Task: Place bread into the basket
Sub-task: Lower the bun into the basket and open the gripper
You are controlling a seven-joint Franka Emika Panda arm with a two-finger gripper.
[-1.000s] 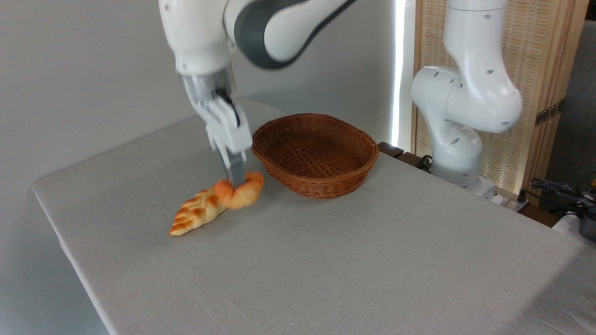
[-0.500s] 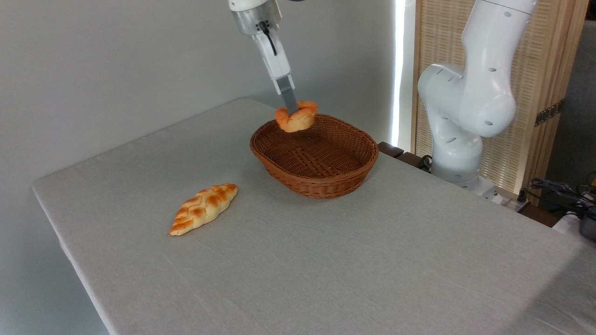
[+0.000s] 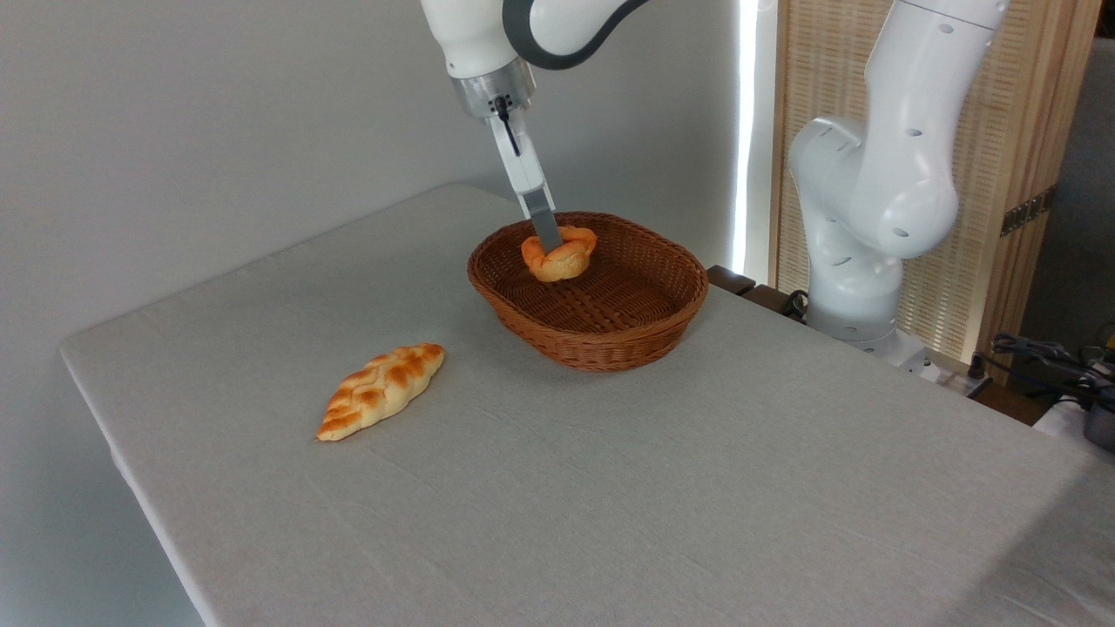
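The end effector (image 3: 552, 246) is clenched on the bread (image 3: 559, 255). Its thin grey fingers (image 3: 545, 228) point down and press into the middle of the little bun, so the soft top is squashed in around them. The bread is small, round and orange-brown.

The bread is inside the basket (image 3: 589, 289), in the back left part of it, close to the far rim. The bun sits lower than the rim there. I cannot tell if it touches the woven floor of the basket or hangs just above it.

The basket is brown and oval and made of wicker. It is much wider than the bun, and the rest of its inside is bare. It stands on the worktop (image 3: 610, 488), which is covered with a light grey cloth.

A longer braided loaf (image 3: 381, 389) lies flat on the worktop, well apart from the basket, toward the front left. It is pale gold with darker brown bumps and pointed ends.

The white robot arm (image 3: 488, 35) reaches down from the top of the picture to the basket. Its thick white base (image 3: 862, 218) stands behind the worktop on the right, in front of a light wooden screen (image 3: 1002, 131).
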